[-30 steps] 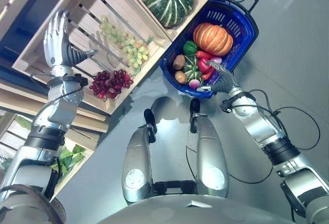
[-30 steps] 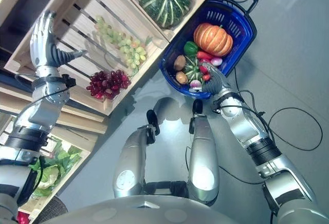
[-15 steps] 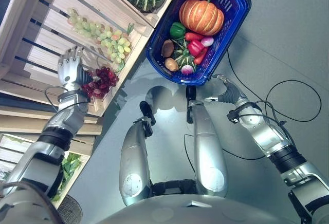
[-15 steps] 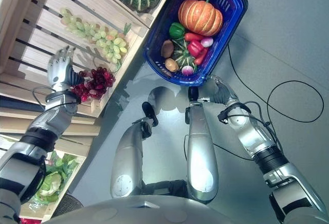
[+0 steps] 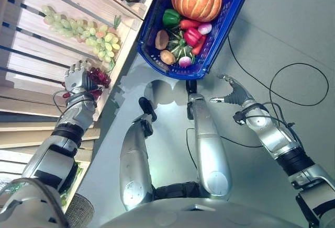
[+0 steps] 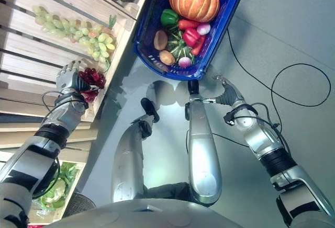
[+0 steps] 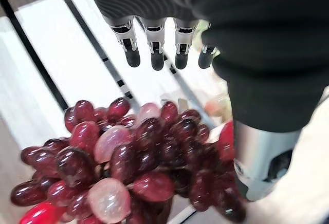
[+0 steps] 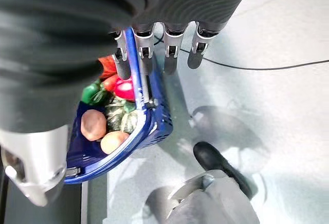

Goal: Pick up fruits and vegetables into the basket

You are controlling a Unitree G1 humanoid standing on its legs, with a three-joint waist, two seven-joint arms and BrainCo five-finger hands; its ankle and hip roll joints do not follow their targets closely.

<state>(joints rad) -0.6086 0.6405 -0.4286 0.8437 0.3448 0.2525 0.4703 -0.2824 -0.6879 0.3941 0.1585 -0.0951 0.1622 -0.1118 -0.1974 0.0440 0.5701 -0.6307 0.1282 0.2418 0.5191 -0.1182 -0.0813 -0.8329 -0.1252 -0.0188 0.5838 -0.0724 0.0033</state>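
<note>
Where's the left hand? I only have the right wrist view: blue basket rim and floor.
Observer: The left hand is over the red grapes in the wooden crate.
Operator: Closed on them?
Observer: No. The left wrist view shows its fingers straight, reaching past the bunch.
Operator: Anything else in that crate?
Observer: Green grapes, lying on the slats apart from the red bunch.
</note>
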